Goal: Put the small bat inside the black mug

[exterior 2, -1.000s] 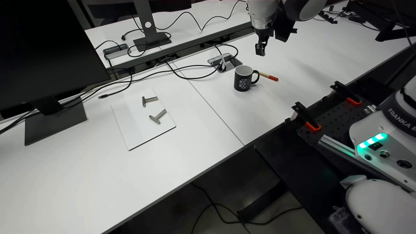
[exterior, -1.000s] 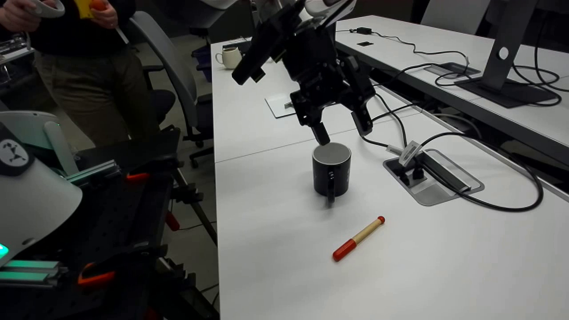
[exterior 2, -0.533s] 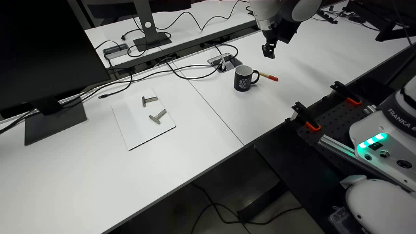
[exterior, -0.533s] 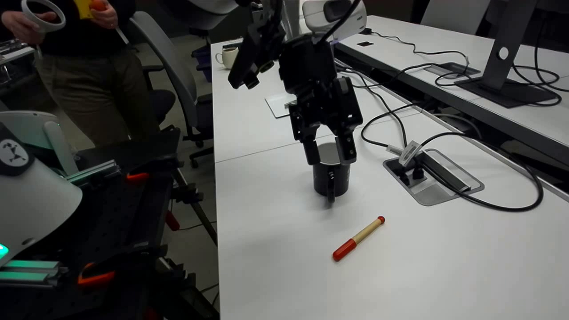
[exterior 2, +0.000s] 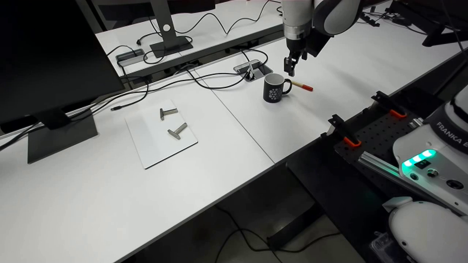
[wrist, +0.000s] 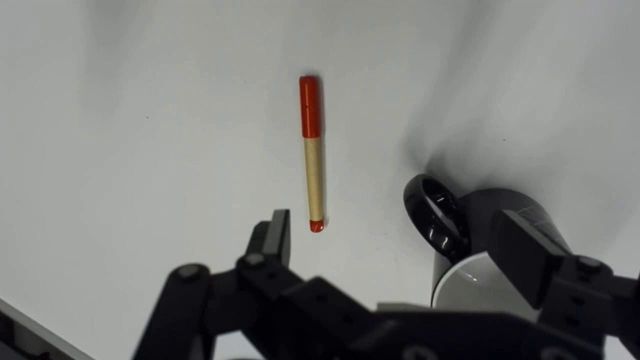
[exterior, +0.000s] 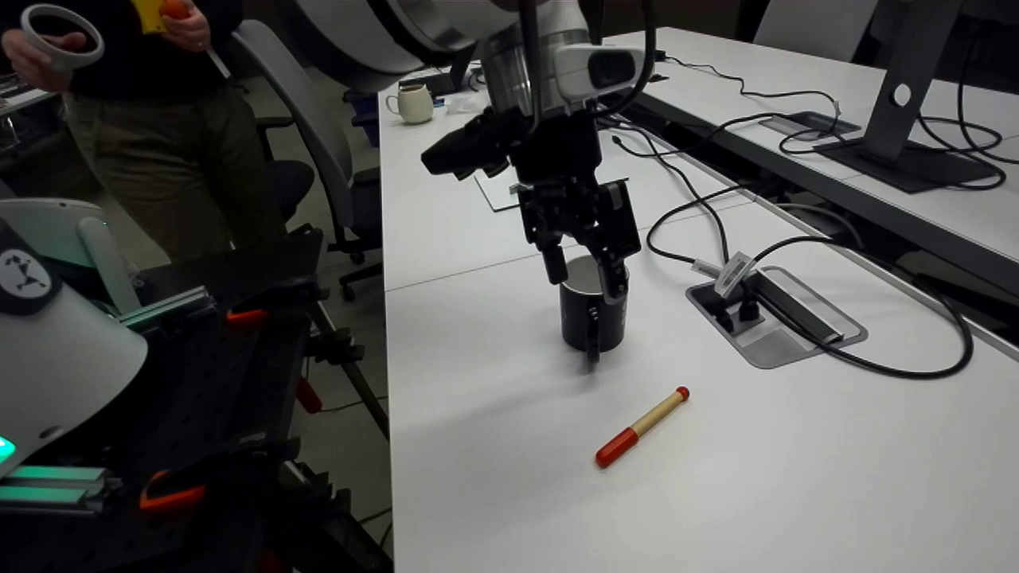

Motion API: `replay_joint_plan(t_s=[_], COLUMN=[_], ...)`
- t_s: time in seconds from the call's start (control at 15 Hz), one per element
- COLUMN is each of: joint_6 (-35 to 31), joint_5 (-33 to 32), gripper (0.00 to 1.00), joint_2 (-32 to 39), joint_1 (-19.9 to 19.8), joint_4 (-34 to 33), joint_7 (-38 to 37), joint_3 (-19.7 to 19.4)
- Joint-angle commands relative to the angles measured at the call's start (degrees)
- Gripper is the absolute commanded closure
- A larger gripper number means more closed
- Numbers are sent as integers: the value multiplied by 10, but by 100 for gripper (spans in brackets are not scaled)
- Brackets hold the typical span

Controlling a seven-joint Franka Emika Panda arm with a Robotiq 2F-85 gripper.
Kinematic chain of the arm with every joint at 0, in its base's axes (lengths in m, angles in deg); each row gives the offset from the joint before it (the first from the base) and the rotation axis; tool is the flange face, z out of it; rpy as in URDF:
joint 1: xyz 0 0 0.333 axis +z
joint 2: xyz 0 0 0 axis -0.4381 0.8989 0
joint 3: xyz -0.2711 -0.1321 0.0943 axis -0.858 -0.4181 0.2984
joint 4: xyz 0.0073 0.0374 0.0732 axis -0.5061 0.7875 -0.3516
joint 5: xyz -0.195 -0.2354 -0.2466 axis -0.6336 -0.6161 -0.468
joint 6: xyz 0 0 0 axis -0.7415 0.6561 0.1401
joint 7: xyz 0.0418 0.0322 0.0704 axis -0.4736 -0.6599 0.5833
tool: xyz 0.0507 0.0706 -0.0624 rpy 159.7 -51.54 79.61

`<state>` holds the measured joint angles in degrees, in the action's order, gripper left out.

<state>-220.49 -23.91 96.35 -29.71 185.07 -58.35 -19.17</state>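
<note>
White tabletop (exterior: pixel 478 477): cables (exterior: pixel 923 375) loop near the black mug (exterior 2: pixel 273 89); overhead the pincer (exterior: pixel 586 286) gapes wide.

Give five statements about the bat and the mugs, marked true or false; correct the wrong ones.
1. The small bat lies outside the black mug. True.
2. The small bat is being held. False: the gripper stands open, and the small bat lies on the table.
3. The black mug is tipped on its side. False: it stands upright.
4. The small bat is red at both ends and tan between. True.
5. In an exterior view, a cream mug stands beyond the black mug. True.
</note>
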Motion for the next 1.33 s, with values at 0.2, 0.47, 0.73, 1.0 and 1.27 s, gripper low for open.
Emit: replay_joint_plan(t_s=[0.2,0.47,0.73,1.0,1.27], joint_6=[-5,-12,12,32,29], joint_5=[11,6,54,80,140], gripper=[0,0,0,0,0], joint_2=[15,14,21,22,26], joint_1=[-15,-15,-26,-38,21], joint_4=[-2,0,-4,-6,-13], joint_7=[0,3,3,5,36], joint_3=[0,1,9,5,-66])
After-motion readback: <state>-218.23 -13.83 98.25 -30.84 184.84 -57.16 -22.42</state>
